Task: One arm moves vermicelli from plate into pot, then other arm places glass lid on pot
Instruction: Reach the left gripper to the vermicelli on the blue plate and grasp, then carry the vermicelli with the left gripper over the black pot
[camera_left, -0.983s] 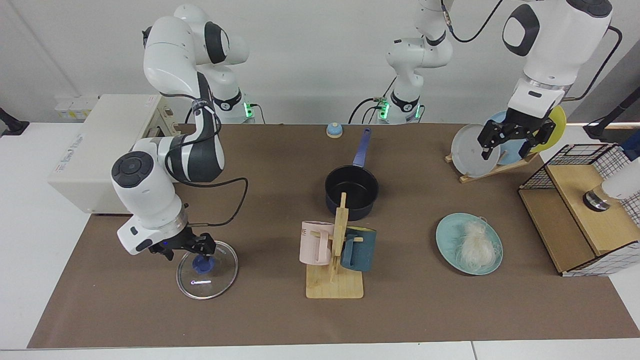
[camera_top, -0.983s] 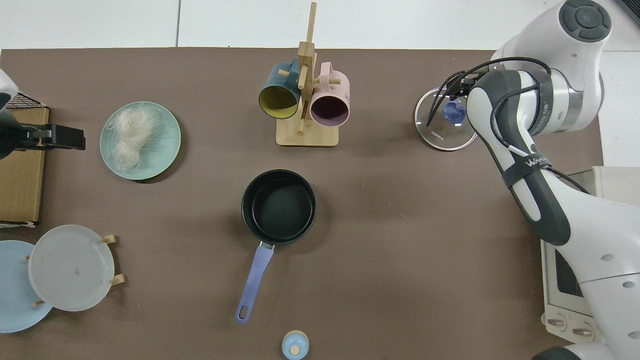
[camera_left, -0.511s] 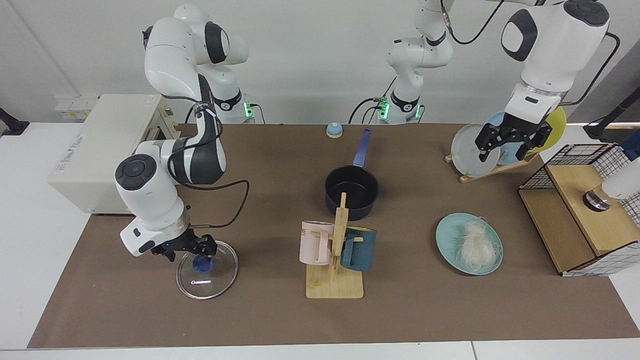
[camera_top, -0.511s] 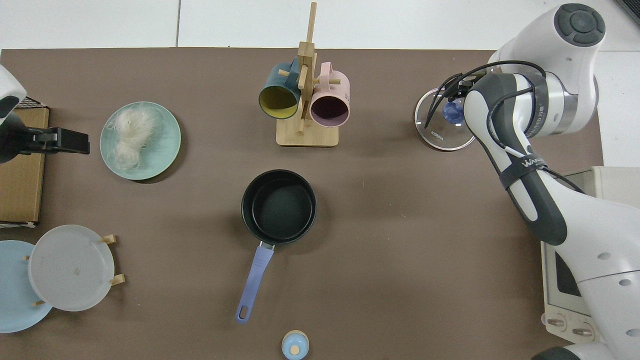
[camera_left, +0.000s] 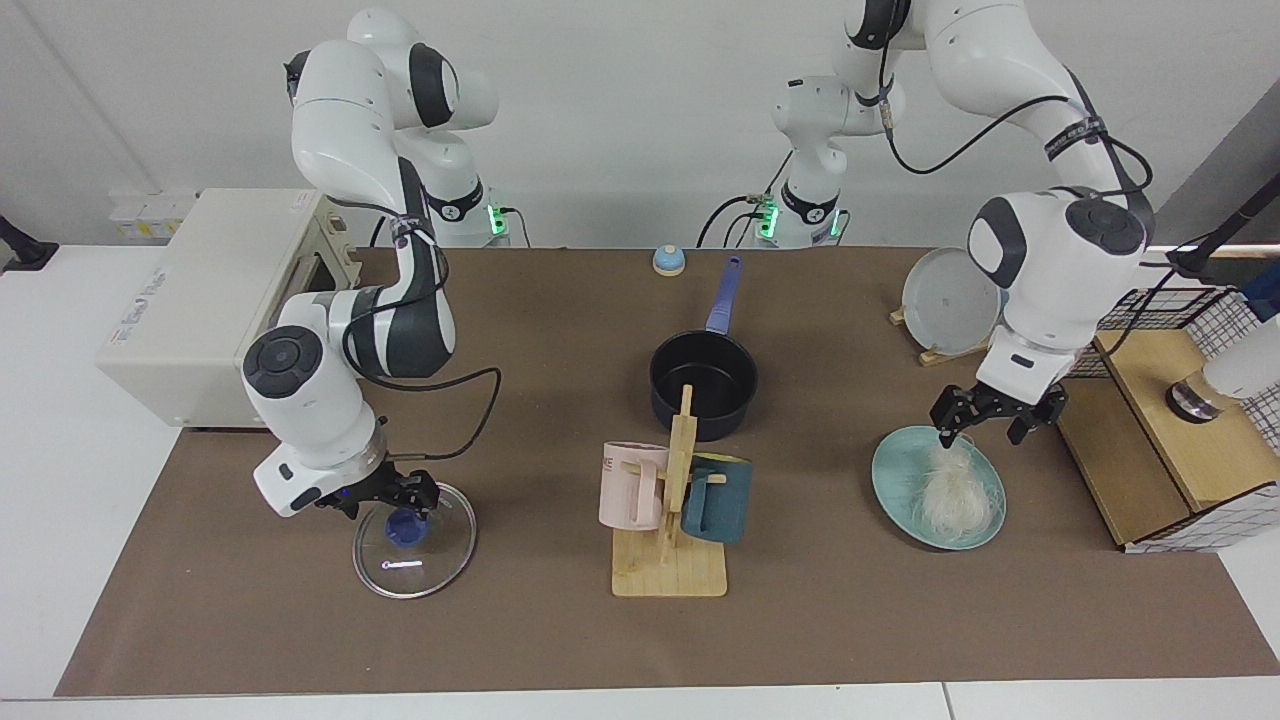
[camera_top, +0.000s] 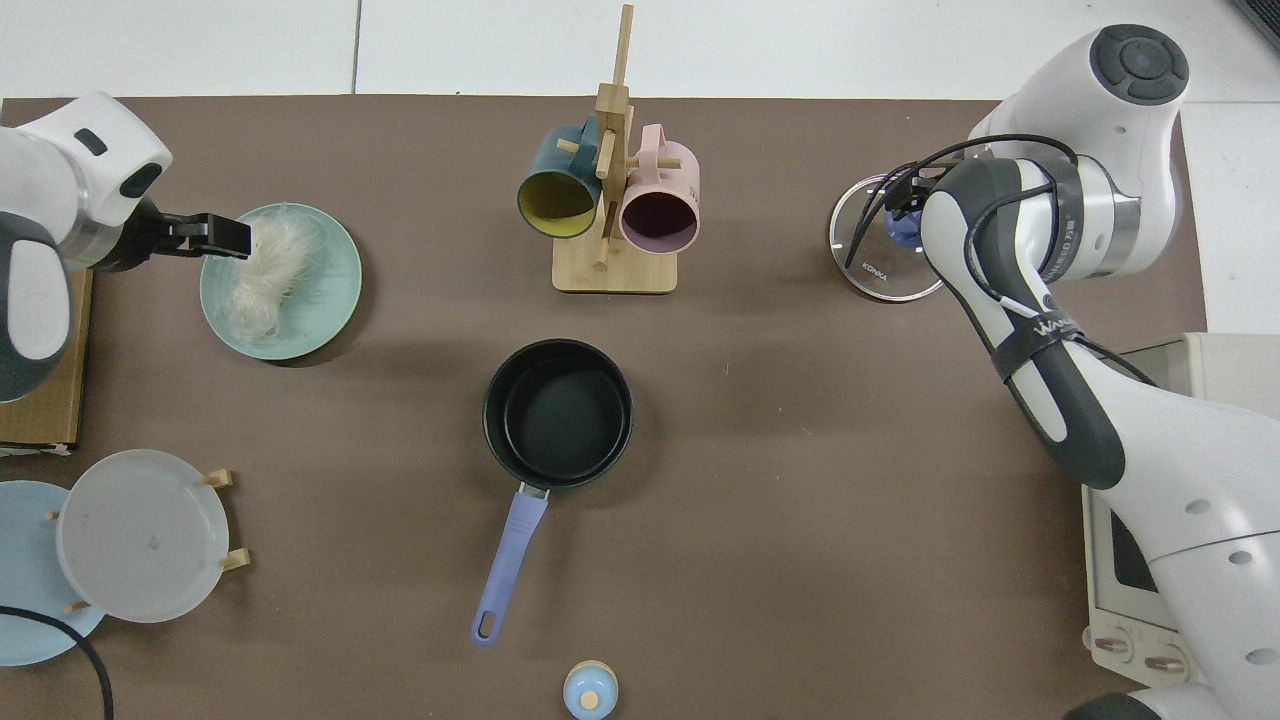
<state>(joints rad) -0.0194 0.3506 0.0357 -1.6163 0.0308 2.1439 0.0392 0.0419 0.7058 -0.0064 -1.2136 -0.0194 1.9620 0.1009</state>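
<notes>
We see a brown-covered desk (camera_left: 860, 620) with two white robot arms. At the right of the facing view, the left end effector (camera_left: 985, 425) hangs well above the far edge of the round teal-green plate (camera_left: 897, 490), its fingers spread wide, still high above the whitish tangle of vermicelli (camera_left: 948, 490) that lies on the plate. At the left, the right end effector (camera_left: 405, 497) sits at the blue knob of the round clear glass lid (camera_left: 415, 560), which lies flat on the desk; its fingers are open. The dark navy saucepan with a long blue handle (camera_left: 703, 380) stands empty mid-desk, behind a wooden mug stand (camera_left: 672, 540) holding a pink and a teal mug.
</notes>
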